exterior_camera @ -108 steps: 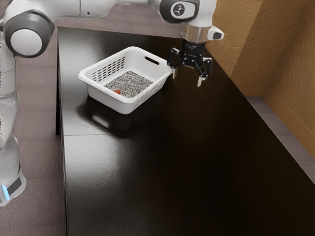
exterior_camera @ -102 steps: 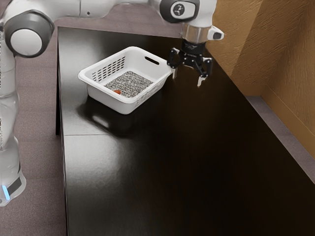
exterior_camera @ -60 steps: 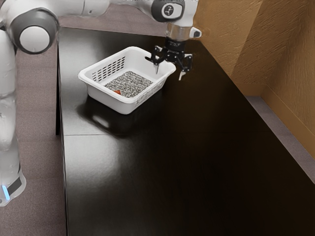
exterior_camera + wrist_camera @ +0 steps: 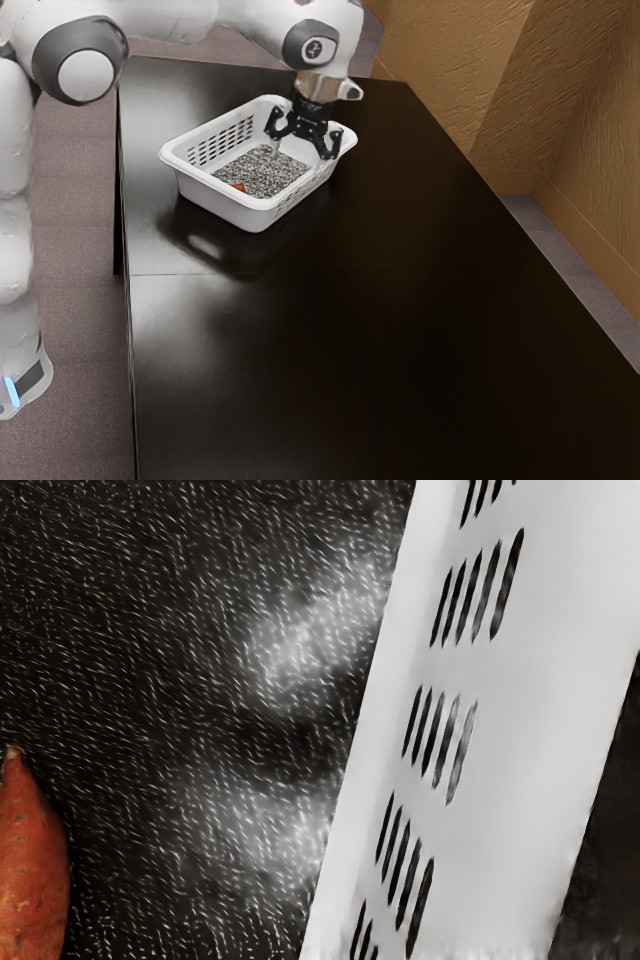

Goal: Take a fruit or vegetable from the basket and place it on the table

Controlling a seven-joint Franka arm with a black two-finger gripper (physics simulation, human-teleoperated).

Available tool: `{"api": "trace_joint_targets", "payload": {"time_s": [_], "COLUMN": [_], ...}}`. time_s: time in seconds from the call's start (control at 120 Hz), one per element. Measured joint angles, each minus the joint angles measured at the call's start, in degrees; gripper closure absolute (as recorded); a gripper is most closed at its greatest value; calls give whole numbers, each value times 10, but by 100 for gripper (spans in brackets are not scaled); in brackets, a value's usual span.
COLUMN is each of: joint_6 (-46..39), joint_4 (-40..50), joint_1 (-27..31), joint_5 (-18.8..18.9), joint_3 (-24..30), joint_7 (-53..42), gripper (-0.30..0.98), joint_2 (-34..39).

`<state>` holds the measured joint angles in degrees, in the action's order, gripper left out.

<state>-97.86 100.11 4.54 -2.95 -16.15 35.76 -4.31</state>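
Orange-red, the sweet potato (image 4: 32, 880) lies in the white basket (image 4: 220, 206), below the empty pincer (image 4: 303, 155) and toward the exterior view's left; its fingers (image 4: 275, 151) stand wide apart, likely to straddle the vegetable once lowered around it.
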Motion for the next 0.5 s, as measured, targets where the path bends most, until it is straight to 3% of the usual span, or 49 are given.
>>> {"api": "trace_joint_targets", "payload": {"time_s": [0.083,0.167,0.358,0.5], "joint_6": [-26,-49,-86,-109], "joint_4": [28,39,107,129], "joint_1": [-83,-108,-112,-25], "joint_5": [-1,-3,13,44], "joint_3": [-16,-26,-53,-67], "joint_7": [-22,-41,-78,-101], "gripper": [0,0,0,0], "joint_2": [14,27,80,107]}}
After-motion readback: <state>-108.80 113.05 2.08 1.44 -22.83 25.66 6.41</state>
